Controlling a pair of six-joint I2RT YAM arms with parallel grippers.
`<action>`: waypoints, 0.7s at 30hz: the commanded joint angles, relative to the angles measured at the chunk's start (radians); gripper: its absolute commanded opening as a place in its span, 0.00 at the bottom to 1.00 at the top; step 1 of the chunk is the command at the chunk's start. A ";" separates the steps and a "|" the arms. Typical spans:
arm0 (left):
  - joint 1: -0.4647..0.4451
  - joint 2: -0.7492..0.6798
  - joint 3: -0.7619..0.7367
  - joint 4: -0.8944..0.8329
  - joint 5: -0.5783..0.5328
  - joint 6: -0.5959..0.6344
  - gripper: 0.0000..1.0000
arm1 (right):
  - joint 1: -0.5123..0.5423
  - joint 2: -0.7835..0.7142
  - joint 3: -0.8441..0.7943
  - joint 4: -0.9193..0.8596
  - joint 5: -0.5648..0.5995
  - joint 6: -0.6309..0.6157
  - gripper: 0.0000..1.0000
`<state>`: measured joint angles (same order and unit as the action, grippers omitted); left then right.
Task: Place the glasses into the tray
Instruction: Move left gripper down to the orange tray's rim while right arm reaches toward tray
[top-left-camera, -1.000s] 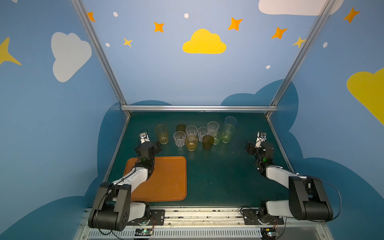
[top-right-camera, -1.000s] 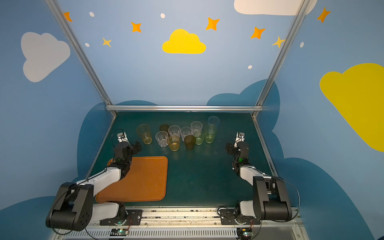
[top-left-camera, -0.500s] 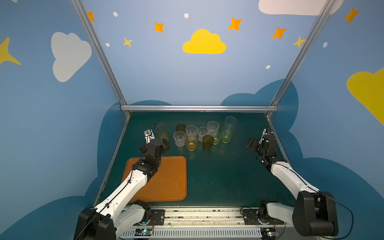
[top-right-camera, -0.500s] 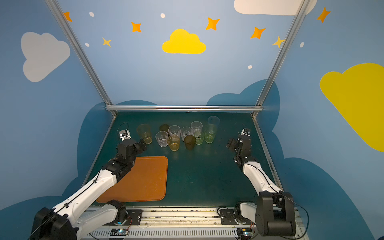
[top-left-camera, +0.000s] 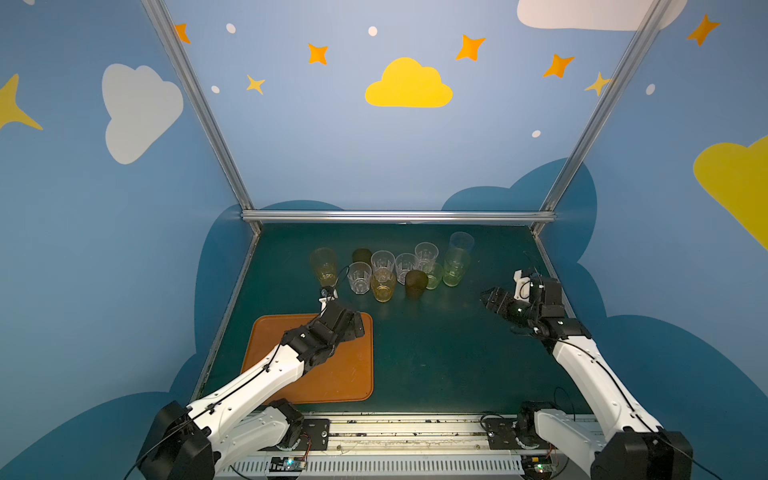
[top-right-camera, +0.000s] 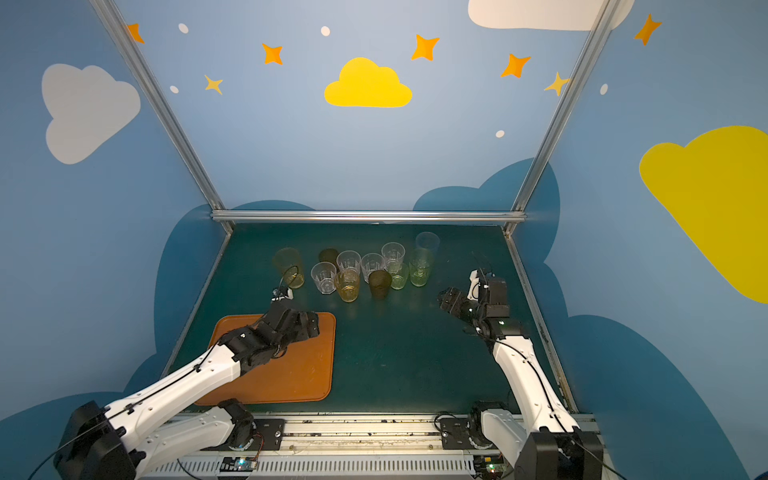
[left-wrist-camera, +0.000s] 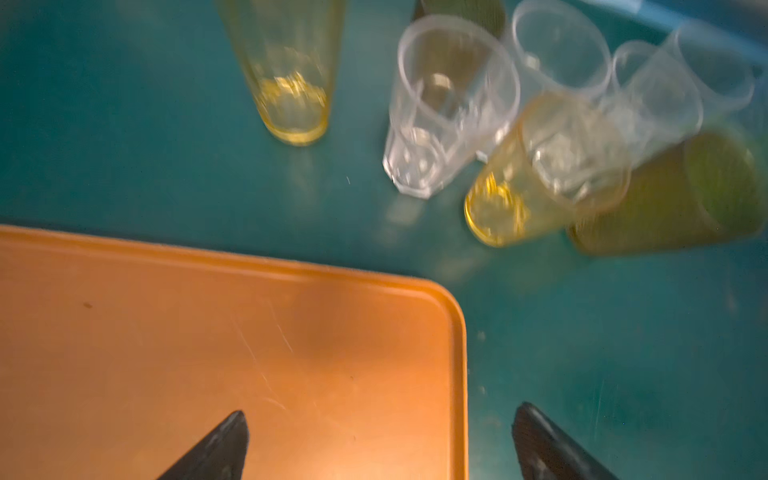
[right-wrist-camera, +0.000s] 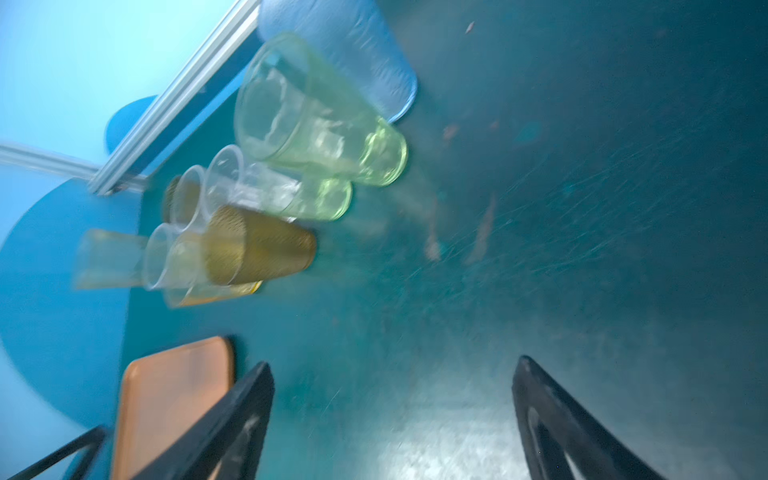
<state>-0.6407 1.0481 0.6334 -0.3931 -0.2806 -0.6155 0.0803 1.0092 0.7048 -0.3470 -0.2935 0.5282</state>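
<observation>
The glasses stand upright in a cluster at the back of the green table: a tall amber one (top-left-camera: 323, 266), a short clear one (top-left-camera: 359, 277), a short amber one (top-left-camera: 383, 285), a dark brown one (top-left-camera: 416, 284), a tall green one (top-left-camera: 455, 268) and others behind. The orange-brown tray (top-left-camera: 345, 374) (top-right-camera: 299, 374) lies empty at the front left. My left gripper (top-left-camera: 357, 322) (left-wrist-camera: 380, 415) hovers open over the tray's far right corner (left-wrist-camera: 449, 299). My right gripper (top-left-camera: 490, 299) (right-wrist-camera: 394, 365) hangs open right of the cluster, holding nothing.
An aluminium frame rail (top-left-camera: 399, 216) runs along the table's back edge, with blue walls on three sides. Bare green table (top-left-camera: 436, 353) lies between the tray and the right arm. Both wrist views are motion-blurred.
Both arms have unfolded from their rest pose. The left gripper swung right over the tray's far corner; the right gripper moved left toward the glasses. No glass has moved.
</observation>
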 joint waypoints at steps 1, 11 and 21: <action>-0.017 0.029 -0.037 0.074 0.099 -0.073 0.93 | 0.005 -0.033 -0.001 -0.063 -0.111 0.032 0.88; -0.071 0.208 -0.007 0.143 0.171 -0.096 0.66 | 0.008 -0.016 -0.020 -0.064 -0.154 0.038 0.88; -0.115 0.341 0.037 0.159 0.192 -0.122 0.33 | 0.008 0.009 -0.024 -0.073 -0.148 0.039 0.89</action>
<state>-0.7460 1.3685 0.6460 -0.2440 -0.0998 -0.7219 0.0830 1.0164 0.6895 -0.4038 -0.4366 0.5659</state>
